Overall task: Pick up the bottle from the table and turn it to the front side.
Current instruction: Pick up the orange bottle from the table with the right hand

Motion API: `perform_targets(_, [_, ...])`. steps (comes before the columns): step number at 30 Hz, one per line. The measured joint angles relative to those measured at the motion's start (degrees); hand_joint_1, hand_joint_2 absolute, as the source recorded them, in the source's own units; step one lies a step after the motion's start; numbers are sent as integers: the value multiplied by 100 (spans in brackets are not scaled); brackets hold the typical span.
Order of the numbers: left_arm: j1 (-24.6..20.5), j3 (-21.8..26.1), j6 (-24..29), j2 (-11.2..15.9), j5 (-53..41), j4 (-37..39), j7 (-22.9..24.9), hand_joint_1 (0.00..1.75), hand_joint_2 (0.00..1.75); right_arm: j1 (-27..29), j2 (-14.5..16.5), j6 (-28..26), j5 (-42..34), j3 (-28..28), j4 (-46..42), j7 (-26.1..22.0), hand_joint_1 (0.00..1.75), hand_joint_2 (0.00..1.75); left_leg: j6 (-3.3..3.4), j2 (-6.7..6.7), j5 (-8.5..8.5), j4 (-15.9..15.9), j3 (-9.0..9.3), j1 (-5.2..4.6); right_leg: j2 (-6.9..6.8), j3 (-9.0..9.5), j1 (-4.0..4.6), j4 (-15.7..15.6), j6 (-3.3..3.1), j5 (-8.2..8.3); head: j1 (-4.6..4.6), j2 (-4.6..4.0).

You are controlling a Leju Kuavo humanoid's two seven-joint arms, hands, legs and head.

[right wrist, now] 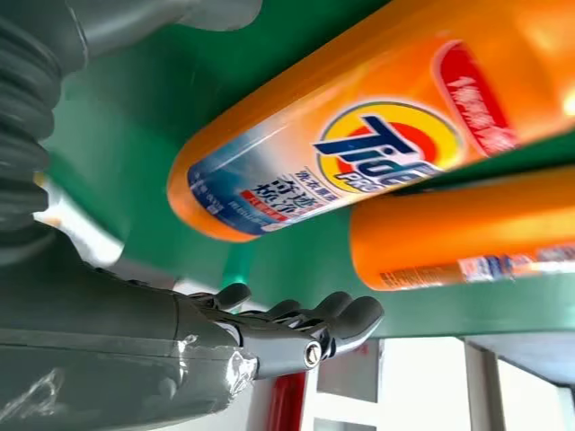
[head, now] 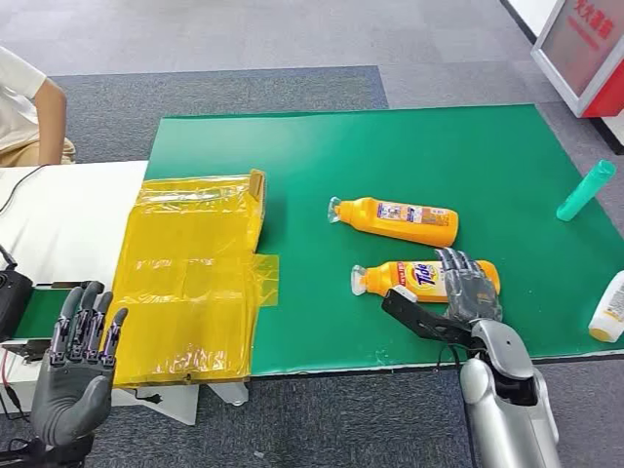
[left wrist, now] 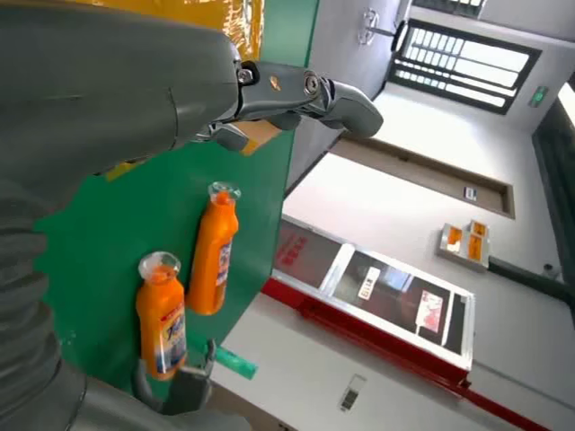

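Observation:
Two orange bottles lie on their sides on the green table [head: 309, 156]. The near bottle [head: 412, 279] shows its Tide label facing up, cap end to the left. Behind it lies the far bottle [head: 394, 220], small-print label up. My right hand [head: 467, 288] is at the near bottle's base end, fingers spread over it and thumb stretched left. In the right wrist view the Tide bottle [right wrist: 325, 153] sits between thumb and fingers [right wrist: 305, 323] with a gap on both sides. My left hand [head: 77, 361] is raised at the lower left, fingers apart, holding nothing.
A cardboard box wrapped in yellow tape covers the table's left part, next to a white table [head: 58, 224]. A teal bottle [head: 586, 189] stands and a white bottle [head: 609, 310] lies at the right edge. A person [head: 29, 107] sits at the far left.

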Motion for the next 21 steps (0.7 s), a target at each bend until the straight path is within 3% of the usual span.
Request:
perform_targets(3, [13,-135,11,104,-3,0,-95,0,175,-200,-150,183,48,103,347,-13,0,175,1,0,0,0,-1,0,0,1,-1,0,1,1,0,0])
perform_targets(8, [8,-439,190,442,-16,3,-326,0,175,-933,-438,714,-493,228,1527,-139,0,175,1,0,1,0,7,0,1,4,0,0,3,3,-1,0])
perform_targets(14, [11,-604,226,696,-59,9,-412,0,175,-1771,-671,766,-737,399,2785,-86,0,175,5,0,4,1,27,0,-4,27,0,-1,3,2,0,0])
perform_targets(21, [41,-794,250,850,-78,31,-396,0,175,-2155,-791,772,-699,568,3557,-21,0,175,4,-2,3,1,34,0,0,30,-1,-1,5,6,0,0])
